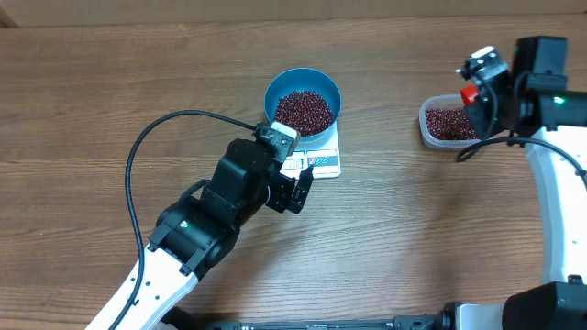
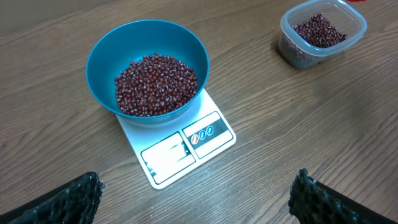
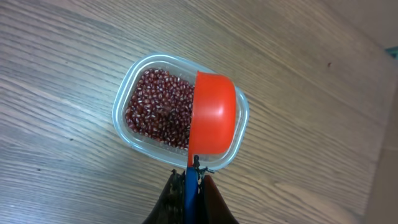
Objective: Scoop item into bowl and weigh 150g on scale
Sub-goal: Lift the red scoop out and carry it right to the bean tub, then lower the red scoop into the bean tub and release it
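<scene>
The blue bowl [image 1: 275, 88] [image 2: 124, 43] stands on the white scale [image 1: 323, 163] [image 2: 186, 149] and holds a heap of dark red beans [image 1: 304, 110] [image 2: 155, 84]. My left gripper [image 1: 295, 188] [image 2: 194, 196] hovers just in front of the scale, open wide and empty. More beans [image 3: 155, 109] lie in a clear tub [image 1: 424, 124] [image 3: 118, 118] at the right. My right gripper [image 1: 477, 90] [image 3: 189, 182] is shut on the blue handle [image 3: 189, 186] of a red scoop [image 1: 470, 93] [image 3: 214, 115]. The scoop hangs over the tub's right part, with no beans showing on its smooth surface.
The left arm's black cable [image 1: 138, 156] loops over the table to the left of the bowl. The clear tub [image 2: 289, 53] sits well to the right of the scale, with bare wood between them. The right arm's white link [image 1: 550, 192] runs along the right edge.
</scene>
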You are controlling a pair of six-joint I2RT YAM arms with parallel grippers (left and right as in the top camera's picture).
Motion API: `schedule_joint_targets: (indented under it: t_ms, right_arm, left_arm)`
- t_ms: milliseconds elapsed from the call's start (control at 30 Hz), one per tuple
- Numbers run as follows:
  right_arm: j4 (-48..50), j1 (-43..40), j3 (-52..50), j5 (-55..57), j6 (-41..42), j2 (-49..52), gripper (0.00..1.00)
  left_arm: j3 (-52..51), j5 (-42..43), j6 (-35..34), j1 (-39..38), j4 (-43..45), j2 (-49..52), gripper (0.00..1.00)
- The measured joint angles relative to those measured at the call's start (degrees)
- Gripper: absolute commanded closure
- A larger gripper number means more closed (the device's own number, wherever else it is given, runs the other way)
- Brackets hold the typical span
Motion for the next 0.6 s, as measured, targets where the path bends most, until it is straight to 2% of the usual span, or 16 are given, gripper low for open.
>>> schedule_joint_targets:
  t_ms: [200, 333, 600]
  right_arm:
    - [0.9, 0.4, 0.0, 2.4, 2.4, 0.0, 0.96]
    - [1.8, 0.2, 0.0, -0.6, 7.6, 0.0, 0.96]
    - [1.9, -1.9, 0.0, -7.6, 27.8, 0.7, 0.96]
  left_arm:
    - [0.0, 0.0, 0.0, 0.0, 0.0, 0.0, 0.00]
    - [0.0, 0.0, 0.0, 0.0, 0.0, 0.0, 0.01]
    - [0.0, 0.0, 0.0, 0.0, 0.0, 0.0, 0.01]
